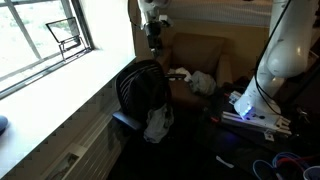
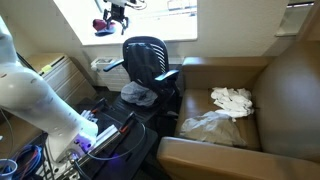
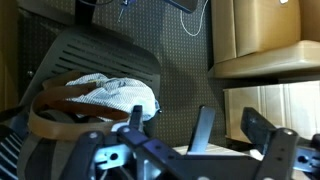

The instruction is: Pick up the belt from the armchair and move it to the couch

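A brown leather belt (image 3: pixel 52 112) lies looped on the seat of a black office chair (image 3: pixel 100 55), beside and partly over a white cloth (image 3: pixel 110 92). I cannot make the belt out in either exterior view. The chair shows in both exterior views (image 1: pixel 143 88) (image 2: pixel 148 58). My gripper (image 3: pixel 233 130) is open and empty, high above the chair and off to one side of the belt. It hangs near the window in both exterior views (image 1: pixel 152 38) (image 2: pixel 113 18). The brown couch (image 2: pixel 280 90) (image 1: pixel 205 52) stands next to the chair.
White cloths (image 2: pixel 232 98) and a pale bag-like heap (image 2: pixel 210 125) lie on the couch seat. A window sill (image 1: pixel 60 90) runs beside the chair. My white arm base (image 1: pixel 270 80) (image 2: pixel 40 100) with cables stands close by. Pale wooden furniture (image 3: pixel 270 40) borders the floor.
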`<act>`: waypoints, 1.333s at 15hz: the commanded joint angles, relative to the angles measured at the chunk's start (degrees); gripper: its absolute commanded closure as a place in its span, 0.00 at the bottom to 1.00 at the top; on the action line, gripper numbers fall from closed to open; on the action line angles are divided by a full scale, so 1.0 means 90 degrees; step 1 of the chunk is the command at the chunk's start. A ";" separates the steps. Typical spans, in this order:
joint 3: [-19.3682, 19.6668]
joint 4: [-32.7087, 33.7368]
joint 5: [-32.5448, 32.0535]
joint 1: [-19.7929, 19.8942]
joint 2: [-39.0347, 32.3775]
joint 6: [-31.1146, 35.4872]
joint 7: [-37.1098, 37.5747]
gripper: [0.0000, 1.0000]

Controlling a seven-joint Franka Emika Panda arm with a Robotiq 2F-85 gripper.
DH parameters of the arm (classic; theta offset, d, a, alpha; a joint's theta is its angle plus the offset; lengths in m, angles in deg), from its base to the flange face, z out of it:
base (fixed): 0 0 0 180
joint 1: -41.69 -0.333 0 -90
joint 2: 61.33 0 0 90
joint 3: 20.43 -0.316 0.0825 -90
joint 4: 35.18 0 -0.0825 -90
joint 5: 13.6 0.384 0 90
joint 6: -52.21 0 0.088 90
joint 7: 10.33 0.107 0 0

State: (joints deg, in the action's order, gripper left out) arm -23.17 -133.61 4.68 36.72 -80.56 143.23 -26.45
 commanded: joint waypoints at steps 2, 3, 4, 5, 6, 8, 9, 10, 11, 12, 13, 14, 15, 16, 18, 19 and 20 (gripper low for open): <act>-0.0112 -0.0208 -0.0146 -0.0195 -0.1138 0.0744 0.1407 0.00; -0.0112 -0.0286 -0.0141 -0.0260 -0.1416 0.0949 0.1715 0.00; -0.0094 -0.0616 -0.0140 -0.0332 -0.1540 0.1284 0.2007 0.00; -0.0070 -0.0671 -0.0134 -0.0361 -0.1695 0.1307 0.2303 0.00; -0.0043 -0.0722 -0.0140 -0.0353 -0.1719 0.1122 0.2583 0.00; -0.0170 -0.0550 -0.0114 -0.0282 -0.1924 0.1132 0.2357 0.00; -0.0161 -0.0572 -0.0112 -0.0287 -0.1971 0.1132 0.2445 0.00; -0.0151 -0.0574 -0.0112 -0.0287 -0.1960 0.1130 0.2489 0.00; 0.0012 -0.0435 -0.0036 -0.0452 -0.2062 0.1242 0.3390 0.00; 0.0033 -0.0307 -0.0120 -0.0571 -0.2245 0.1348 0.3717 0.00; 0.0042 -0.0214 -0.0200 -0.0731 -0.2460 0.1551 0.4156 0.00; 0.0051 -0.0104 -0.0236 -0.0852 -0.2691 0.1681 0.4556 0.00; 0.0082 -0.0046 -0.0288 -0.0973 -0.2850 0.1817 0.4958 0.00; 0.0122 -0.0053 -0.0338 -0.1107 -0.3001 0.1988 0.5330 0.00; 0.0245 0.0016 -0.0459 -0.1370 -0.3240 0.2072 0.6114 0.00; 0.0042 -0.0179 -0.0371 -0.1126 -0.3013 0.2012 0.5603 0.00; 0.0072 -0.0125 -0.0428 -0.1234 -0.3161 0.2066 0.5883 0.00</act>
State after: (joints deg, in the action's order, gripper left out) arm -22.02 -134.90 1.21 25.11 -108.95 161.91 26.33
